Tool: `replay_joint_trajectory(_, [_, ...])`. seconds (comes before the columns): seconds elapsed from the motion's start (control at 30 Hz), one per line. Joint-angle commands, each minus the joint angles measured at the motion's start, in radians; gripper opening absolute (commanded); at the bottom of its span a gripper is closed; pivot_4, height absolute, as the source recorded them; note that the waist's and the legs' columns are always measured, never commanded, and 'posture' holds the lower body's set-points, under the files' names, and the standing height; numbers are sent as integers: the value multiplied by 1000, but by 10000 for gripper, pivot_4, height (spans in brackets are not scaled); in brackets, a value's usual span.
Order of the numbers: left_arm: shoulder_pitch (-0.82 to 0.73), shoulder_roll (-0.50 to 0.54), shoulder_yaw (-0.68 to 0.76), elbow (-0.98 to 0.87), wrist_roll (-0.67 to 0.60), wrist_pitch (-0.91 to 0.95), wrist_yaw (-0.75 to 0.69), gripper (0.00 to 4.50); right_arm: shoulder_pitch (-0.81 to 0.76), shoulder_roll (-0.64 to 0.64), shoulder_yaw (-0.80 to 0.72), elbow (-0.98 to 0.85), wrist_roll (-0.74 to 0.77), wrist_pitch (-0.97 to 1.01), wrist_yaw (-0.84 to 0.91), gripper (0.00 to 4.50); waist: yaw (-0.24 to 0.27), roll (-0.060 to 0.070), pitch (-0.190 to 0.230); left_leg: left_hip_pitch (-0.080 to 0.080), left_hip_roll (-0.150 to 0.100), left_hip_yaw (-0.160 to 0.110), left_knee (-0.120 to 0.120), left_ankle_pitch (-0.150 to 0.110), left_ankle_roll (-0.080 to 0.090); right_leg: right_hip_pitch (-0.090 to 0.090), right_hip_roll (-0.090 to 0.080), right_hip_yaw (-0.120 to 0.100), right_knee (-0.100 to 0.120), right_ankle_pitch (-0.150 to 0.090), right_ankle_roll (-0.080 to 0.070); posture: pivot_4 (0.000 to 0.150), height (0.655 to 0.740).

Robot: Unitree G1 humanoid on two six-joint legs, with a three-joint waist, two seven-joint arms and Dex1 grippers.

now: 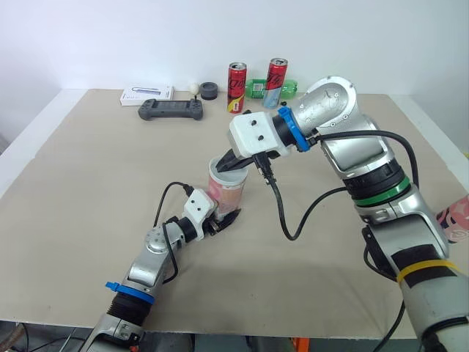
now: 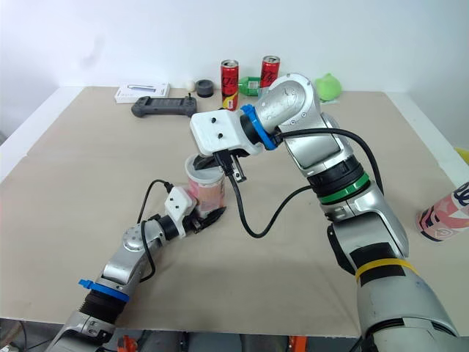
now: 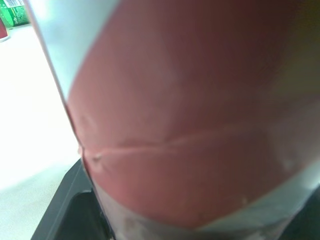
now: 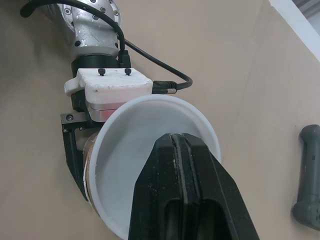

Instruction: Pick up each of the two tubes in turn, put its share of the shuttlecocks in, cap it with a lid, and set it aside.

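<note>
In the head view, the left gripper (image 1: 223,218) is clamping the lower part of the upright tube (image 1: 228,193) near the middle of the bench (image 1: 80,183), and the right gripper (image 1: 233,163) is reaching down onto the tube's top. In the left wrist view, the tube's red and silver wall is sitting tight against a black finger (image 3: 65,205). In the right wrist view, the right gripper's fingers (image 4: 162,170) are pressing together, tips over the white lid (image 4: 125,150) sitting on the tube's mouth.

tube (image 1: 229,192) red and silver; lid (image 4: 131,145) white; controller (image 1: 171,110) dark grey; table (image 1: 88,183) beige
</note>
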State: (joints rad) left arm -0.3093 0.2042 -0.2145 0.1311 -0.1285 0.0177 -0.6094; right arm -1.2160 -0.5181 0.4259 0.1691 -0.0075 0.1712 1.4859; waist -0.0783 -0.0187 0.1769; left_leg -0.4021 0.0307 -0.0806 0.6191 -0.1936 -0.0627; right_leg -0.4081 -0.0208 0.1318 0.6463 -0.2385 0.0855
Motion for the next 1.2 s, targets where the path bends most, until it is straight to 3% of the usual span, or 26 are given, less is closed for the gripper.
replay_joint_trajectory(0.03, [27, 8, -16, 30, 29, 28, 3, 29438, 27, -8, 33, -10, -20, -6, 23, 467, 0, 0, 0, 0, 0, 0, 0, 0, 0, 0, 0, 0, 0, 0, 0, 1500, 7400])
replay_joint_trajectory(0.53, [32, 11, -17, 25, 27, 31, 5, 29438, 51, -7, 58, -10, -49, -29, 32, 467, 0, 0, -1, 1, 0, 0, 0, 0, 0, 1, 0, 0, 0, 0, 0, 1500, 7400])
replay_joint_trajectory(1.2, [24, 13, -17, 32, 27, 32, 5, 29438, 119, -8, 118, -5, -197, -139, 15, 467, 0, -1, -14, 7, 0, 1, -2, 0, 0, 5, 0, 0, 0, -1, -1, 1500, 7400])
